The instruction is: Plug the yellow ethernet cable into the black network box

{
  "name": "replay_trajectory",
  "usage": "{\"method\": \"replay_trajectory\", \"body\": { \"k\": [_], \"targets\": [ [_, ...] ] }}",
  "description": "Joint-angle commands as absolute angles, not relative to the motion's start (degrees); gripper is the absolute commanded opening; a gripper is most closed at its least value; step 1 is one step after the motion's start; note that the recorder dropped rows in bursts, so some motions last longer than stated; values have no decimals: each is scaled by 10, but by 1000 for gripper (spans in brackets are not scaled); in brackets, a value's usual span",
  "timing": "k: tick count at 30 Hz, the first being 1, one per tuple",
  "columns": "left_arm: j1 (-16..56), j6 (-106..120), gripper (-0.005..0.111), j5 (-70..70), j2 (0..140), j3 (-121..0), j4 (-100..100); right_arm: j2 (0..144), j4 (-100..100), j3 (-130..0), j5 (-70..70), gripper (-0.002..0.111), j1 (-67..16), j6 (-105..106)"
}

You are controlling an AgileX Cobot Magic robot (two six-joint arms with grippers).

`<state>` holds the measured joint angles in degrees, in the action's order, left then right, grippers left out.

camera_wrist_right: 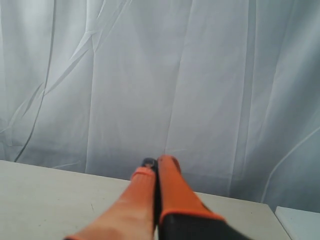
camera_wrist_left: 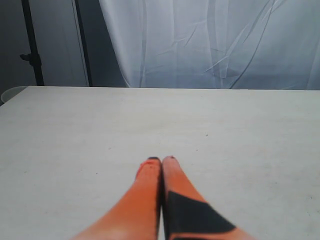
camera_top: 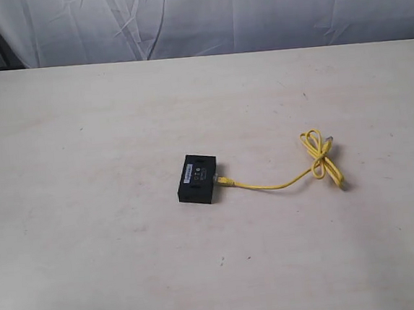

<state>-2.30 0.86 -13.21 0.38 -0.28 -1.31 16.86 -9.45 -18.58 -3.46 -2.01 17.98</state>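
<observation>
The black network box lies flat near the middle of the table in the exterior view, a white label strip on its top. The yellow ethernet cable runs from the box's right side, where one plug touches it, out to a knotted loop further right. Neither gripper appears in the exterior view. My left gripper is shut with nothing in it, over bare table. My right gripper is also shut and empty, pointing toward the curtain. Box and cable are out of both wrist views.
The pale table ends at a far edge with a white curtain behind it. A dark stand is at the back in the left wrist view. A white surface shows beside the table corner in the right wrist view.
</observation>
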Motion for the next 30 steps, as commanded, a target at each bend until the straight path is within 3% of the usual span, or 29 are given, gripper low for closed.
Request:
{"method": "replay_trajectory", "body": {
  "k": [1, 5, 10, 22, 30],
  "targets": [
    [-24, 5, 0, -132, 0, 0, -13, 164, -97, -185, -26, -1, -18, 179],
    [-24, 5, 0, -132, 0, 0, -13, 152, -93, -185, -47, -1, -18, 178],
    [-24, 5, 0, -132, 0, 0, -13, 116, 0, -179, -158, -1, -13, 23],
    [-24, 5, 0, -132, 0, 0, -13, 0, 0, -16, -162, -1, 7, -11],
    [-24, 5, 0, -132, 0, 0, -13, 0, 9, 0, -166, -1, 7, -13]
  ]
}}
